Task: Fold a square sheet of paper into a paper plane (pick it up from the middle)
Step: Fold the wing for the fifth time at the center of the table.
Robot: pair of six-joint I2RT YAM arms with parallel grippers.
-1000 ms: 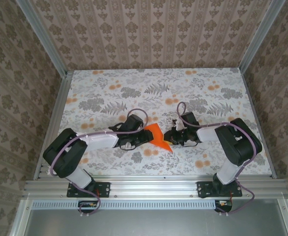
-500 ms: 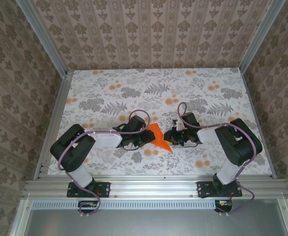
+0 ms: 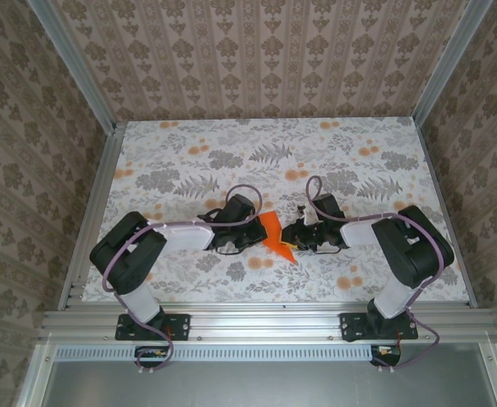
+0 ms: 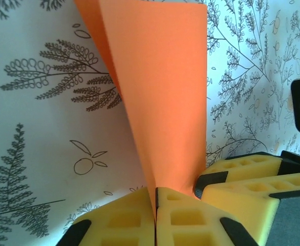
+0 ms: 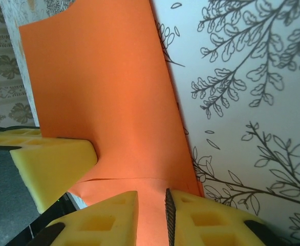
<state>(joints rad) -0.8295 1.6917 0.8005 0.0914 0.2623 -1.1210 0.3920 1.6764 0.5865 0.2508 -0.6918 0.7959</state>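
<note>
Plainly, the square sheet of paper [image 3: 274, 236], orange and partly folded, sits over the floral desk [image 3: 359, 161] beneath it. The left hand [image 4: 155, 205] is clamped on its left corner. The right hand [image 5: 150, 205] has its pads slightly apart around its right edge. Thin, light and limp, it probably creases or tears easily, so grip near folded edges.

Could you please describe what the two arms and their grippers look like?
The left arm and right arm have black joints and white shells, each trailed by a thin purple cable. The left gripper and right gripper have blocky yellow fingers with square recesses and black trim.
</note>
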